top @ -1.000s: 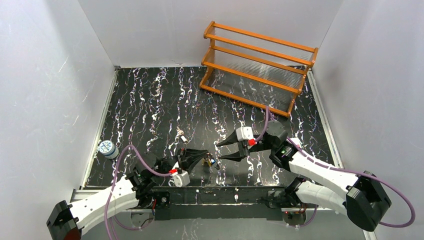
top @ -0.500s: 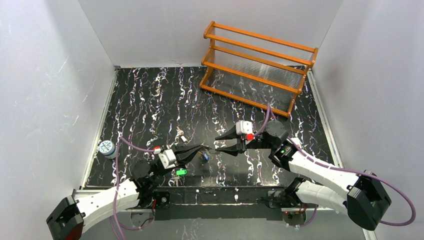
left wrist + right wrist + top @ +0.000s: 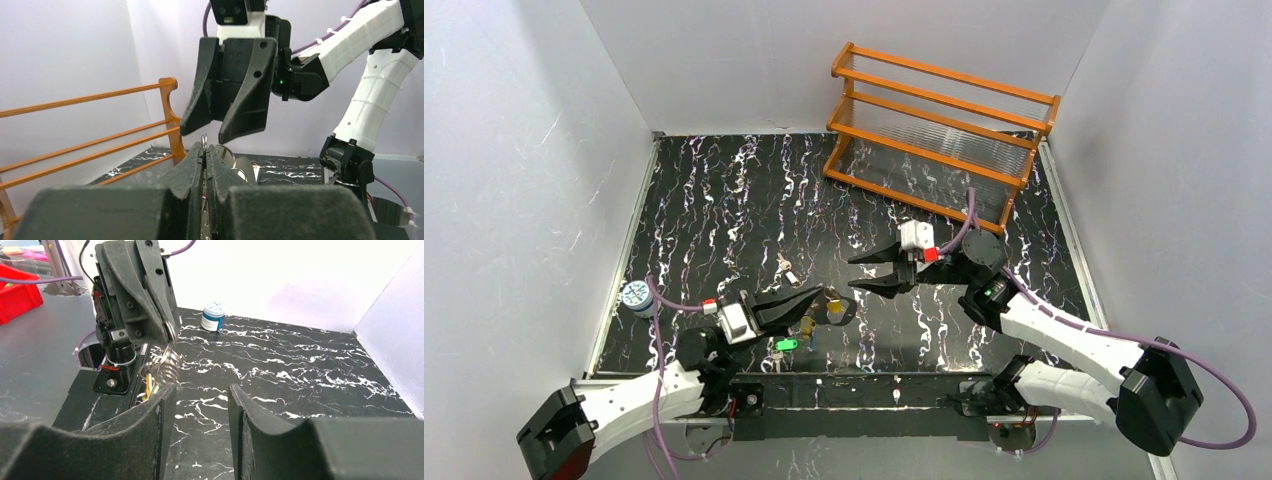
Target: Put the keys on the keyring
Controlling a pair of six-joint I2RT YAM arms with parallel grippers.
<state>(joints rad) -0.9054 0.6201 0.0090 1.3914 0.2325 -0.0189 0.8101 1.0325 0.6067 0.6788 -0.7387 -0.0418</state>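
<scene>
Top external: my left pincer (image 3: 826, 294) has come up from the desk (image 3: 724, 200) and drawn back a little from the right pincer (image 3: 854, 273). It is clamped on the keyring (image 3: 834, 310), and a yellow key (image 3: 807, 325) seems to hang below it. The green key (image 3: 784, 345) stayed behind on the desk.

Left wrist: the keyring (image 3: 226, 152) sticks out between my shut fingers. The right pincer (image 3: 207, 134) is just ahead, jaws apart and empty.

Right wrist: the keyring (image 3: 171, 333) sits at the left pincer's tip, facing my parted fingers. I judge that a handover is being prepared, and the green key is not yet threaded.
</scene>
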